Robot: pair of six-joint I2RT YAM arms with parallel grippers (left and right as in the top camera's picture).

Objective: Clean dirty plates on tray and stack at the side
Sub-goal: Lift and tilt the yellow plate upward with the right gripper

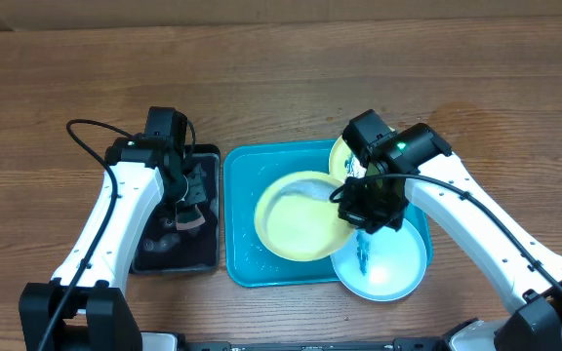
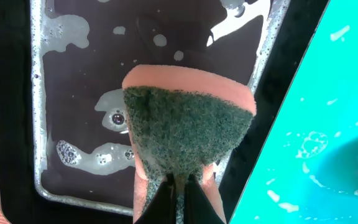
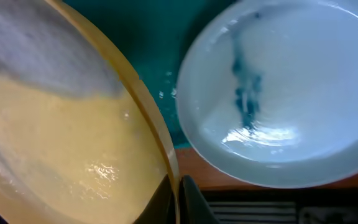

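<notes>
Early imo: my R end effector [image 1: 364, 210] grips the yellow-green plate [image 1: 296, 229] by its rim, tilted over the tray [image 1: 247, 268], L end effector [image 2: 179, 202] pinches a sponge [image 2: 185, 127] left of tray; smeared blue plate [image 1: 393, 263] at tray's near-R corner, nothing stacked.

The wooden table [image 1: 281, 78] carries two trays side by side near its front edge. A black tray [image 1: 169, 265] lies on the left, and the turquoise tray [image 1: 245, 261] lies just beside it, at the middle.
</notes>
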